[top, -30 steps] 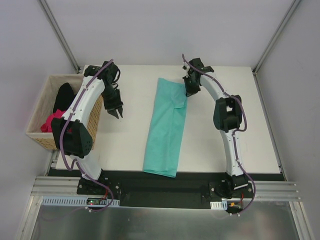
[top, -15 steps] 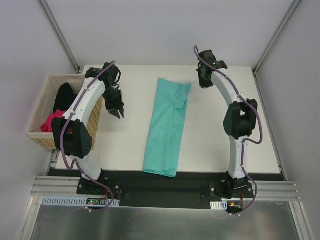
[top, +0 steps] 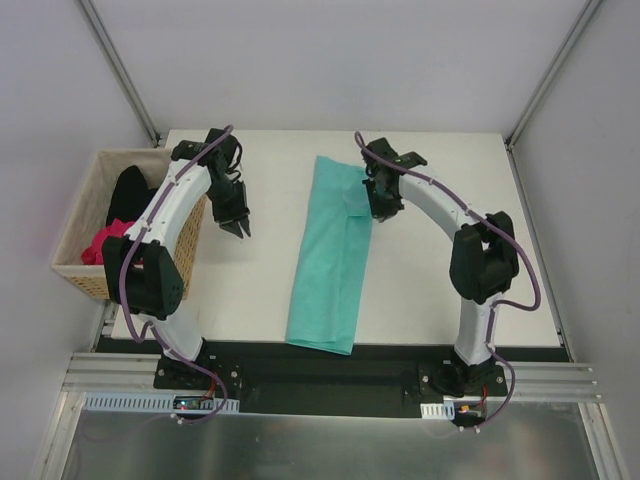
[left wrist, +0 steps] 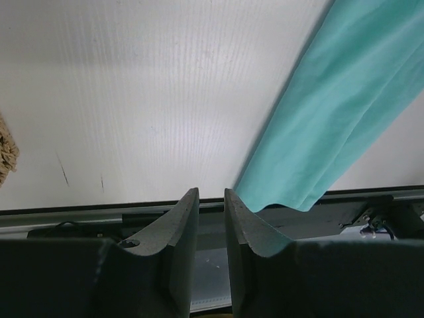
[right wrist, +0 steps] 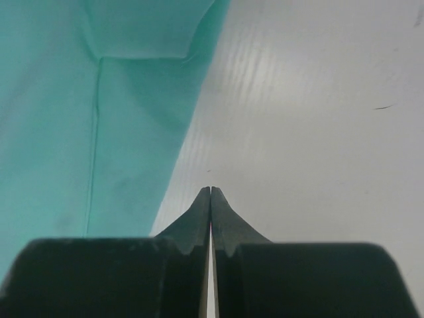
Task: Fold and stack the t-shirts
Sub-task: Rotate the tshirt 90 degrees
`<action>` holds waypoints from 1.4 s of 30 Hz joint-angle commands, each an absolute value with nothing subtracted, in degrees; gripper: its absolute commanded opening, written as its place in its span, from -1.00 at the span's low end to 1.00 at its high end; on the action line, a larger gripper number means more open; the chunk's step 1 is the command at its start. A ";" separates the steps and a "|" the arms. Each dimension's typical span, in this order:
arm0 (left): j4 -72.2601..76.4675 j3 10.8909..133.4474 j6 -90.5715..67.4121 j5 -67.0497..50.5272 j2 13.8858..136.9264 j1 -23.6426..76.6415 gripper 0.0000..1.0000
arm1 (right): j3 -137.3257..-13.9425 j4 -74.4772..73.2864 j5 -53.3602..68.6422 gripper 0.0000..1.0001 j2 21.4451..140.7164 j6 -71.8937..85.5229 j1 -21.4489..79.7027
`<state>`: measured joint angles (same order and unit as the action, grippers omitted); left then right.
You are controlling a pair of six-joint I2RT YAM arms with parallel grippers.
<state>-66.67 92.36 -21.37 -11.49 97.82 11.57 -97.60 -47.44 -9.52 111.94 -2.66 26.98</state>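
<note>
The teal t-shirt lies as a long strip on the worktop, 12 to 6 o'clock, so I judge the crosswise fold is pending. The right fingers, pressed together and empty, sit by its 1 o'clock edge, raised above the worktop. The left fingers, slightly spread, hang empty at 9. The next move likely calls for pinching the far end and folding toward 6.

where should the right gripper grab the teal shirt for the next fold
Probably the right edge of the teal t-shirt near its far end, coming in low from the right. It lies flat as a long narrow strip, and the shut right gripper sits beside that edge; its jaws must open first.
</note>
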 commanded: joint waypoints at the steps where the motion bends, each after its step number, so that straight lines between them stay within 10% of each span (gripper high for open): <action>1: -66.27 90.36 -20.57 -11.95 92.73 11.87 -0.56 | -97.29 -48.16 -7.38 -0.98 110.13 1.48 31.72; 42: -68.03 90.79 -23.03 -10.19 89.47 11.95 -0.56 | -85.25 -36.21 8.79 -0.98 118.83 9.58 45.53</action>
<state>-66.13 88.27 -21.93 -11.44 90.26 11.64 -85.69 -37.54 7.40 117.84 8.60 46.00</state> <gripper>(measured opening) 0.219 0.015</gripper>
